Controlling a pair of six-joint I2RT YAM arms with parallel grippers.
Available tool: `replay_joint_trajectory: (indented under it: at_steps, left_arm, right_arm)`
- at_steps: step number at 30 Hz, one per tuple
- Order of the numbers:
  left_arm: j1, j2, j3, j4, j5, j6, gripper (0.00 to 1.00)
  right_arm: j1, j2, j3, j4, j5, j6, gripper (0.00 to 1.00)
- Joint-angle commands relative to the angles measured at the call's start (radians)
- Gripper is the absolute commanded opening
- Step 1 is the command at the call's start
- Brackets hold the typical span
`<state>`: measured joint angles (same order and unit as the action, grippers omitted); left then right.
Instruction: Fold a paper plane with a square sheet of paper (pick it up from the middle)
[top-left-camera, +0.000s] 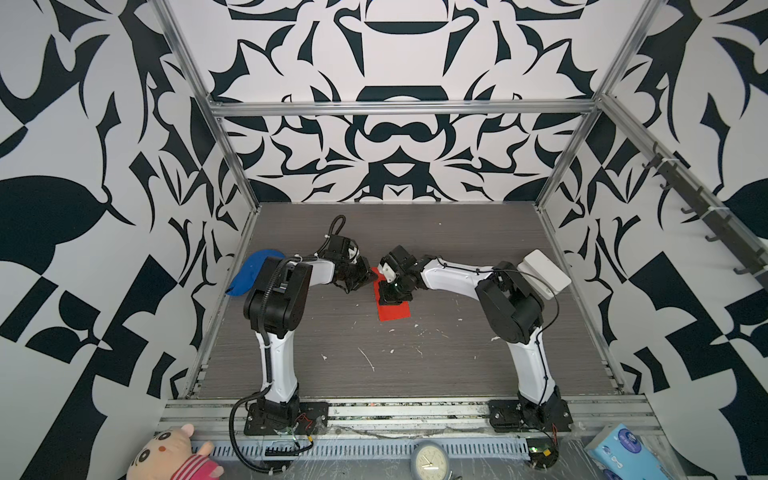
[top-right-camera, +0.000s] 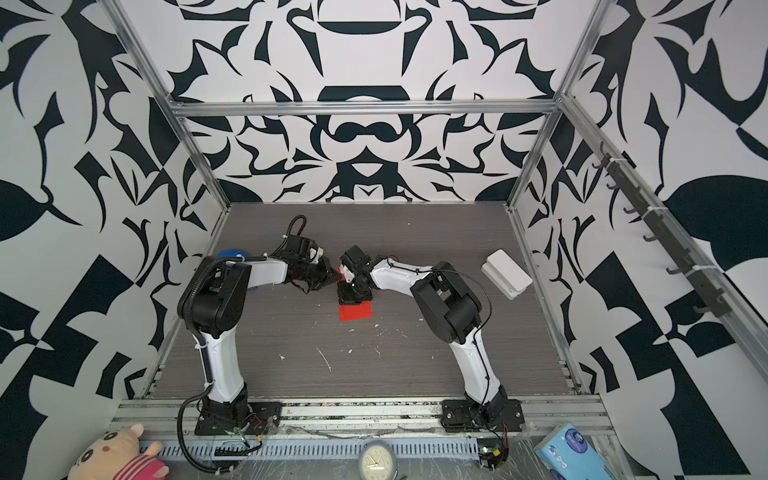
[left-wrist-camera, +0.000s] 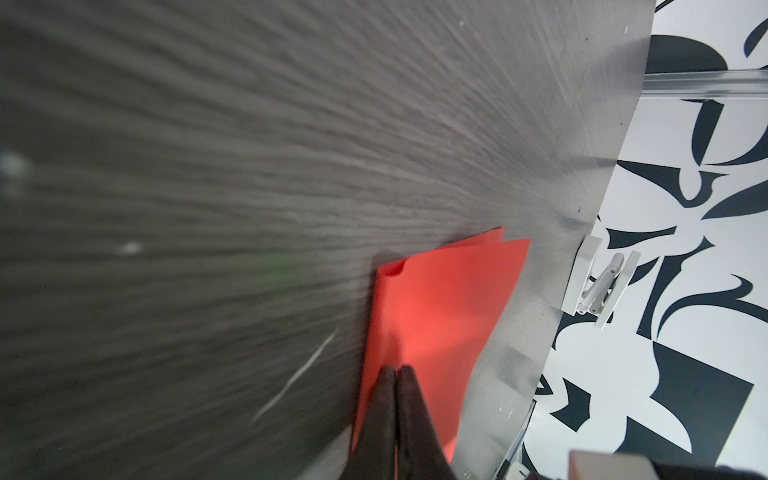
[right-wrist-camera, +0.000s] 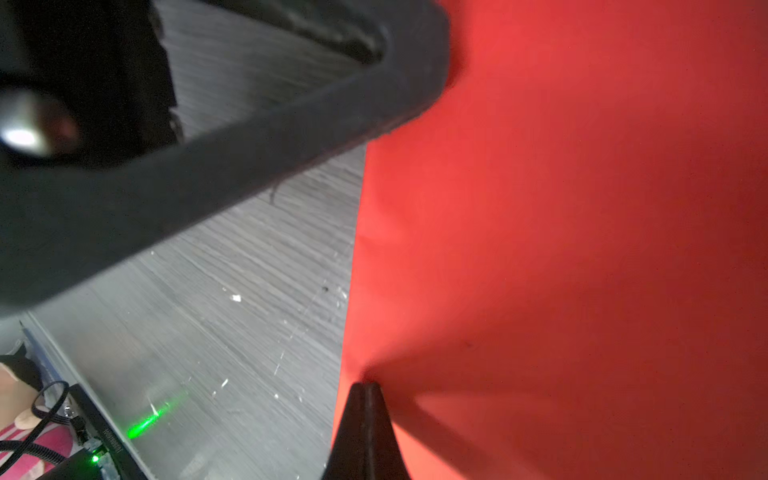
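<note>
The square sheet of paper (top-left-camera: 394, 311) (top-right-camera: 355, 311) is bright red and lies on the grey table, folded over into a rectangle. Two layers show at its far edge in the left wrist view (left-wrist-camera: 449, 299). No paper plane is in view. My left gripper (top-left-camera: 371, 276) (top-right-camera: 337, 277) (left-wrist-camera: 397, 370) is shut, and its tips rest on the paper's far left corner. My right gripper (top-left-camera: 391, 299) (top-right-camera: 351, 300) (right-wrist-camera: 365, 385) is shut and points down onto the paper (right-wrist-camera: 561, 249) near its left edge. The right gripper covers the middle of the sheet in both top views.
A blue cloth lump (top-left-camera: 249, 272) lies at the table's left edge behind the left arm. A white box (top-left-camera: 546, 272) (top-right-camera: 507, 274) sits at the right edge. White flecks dot the table front. A plush toy (top-left-camera: 166, 455), a clock (top-left-camera: 429, 461) and a tissue pack (top-left-camera: 623, 451) lie beyond the front rail.
</note>
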<state>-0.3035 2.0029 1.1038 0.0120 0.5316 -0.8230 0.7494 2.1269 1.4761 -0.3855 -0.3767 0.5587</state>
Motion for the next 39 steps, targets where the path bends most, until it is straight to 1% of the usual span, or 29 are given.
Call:
replay_joint_trajectory:
  at_steps: [1, 7, 10, 13, 15, 21, 26, 30, 34, 39]
  left_arm:
    - [0.002, -0.011, -0.061, -0.112, -0.102, -0.015, 0.07]
    - [-0.001, -0.099, -0.153, -0.085, -0.137, -0.066, 0.07]
    - [-0.009, -0.129, -0.173, -0.075, -0.146, -0.086, 0.07]
    - [-0.012, -0.126, -0.165, -0.075, -0.148, -0.087, 0.07]
    - [-0.011, -0.118, -0.159, -0.075, -0.148, -0.085, 0.07]
    - [-0.012, -0.104, -0.152, -0.076, -0.142, -0.079, 0.07]
    - [-0.013, -0.106, -0.15, -0.079, -0.141, -0.079, 0.07]
    - [-0.011, -0.114, -0.126, -0.089, -0.119, -0.061, 0.07]
    - [-0.011, -0.131, -0.087, -0.107, -0.069, 0.006, 0.09]
    - [0.001, -0.161, -0.038, -0.221, -0.044, 0.227, 0.13]
  right_arm:
    - [-0.002, -0.025, 0.005, -0.007, -0.001, -0.01, 0.0]
    - [-0.024, -0.082, -0.047, -0.046, 0.028, -0.063, 0.0]
    - [-0.022, -0.097, -0.046, -0.051, 0.003, -0.062, 0.0]
    - [-0.01, -0.101, -0.048, 0.006, -0.05, -0.019, 0.0]
    - [-0.002, -0.091, -0.035, 0.019, -0.055, -0.007, 0.0]
    - [-0.002, -0.028, 0.028, 0.013, -0.059, -0.002, 0.0]
    - [-0.002, -0.001, 0.037, 0.018, -0.057, -0.002, 0.0]
    - [-0.003, 0.011, 0.034, 0.004, -0.037, -0.008, 0.0]
    - [-0.005, 0.014, 0.027, -0.009, -0.023, -0.009, 0.0]
    - [-0.009, 0.013, 0.018, -0.021, -0.012, -0.017, 0.0]
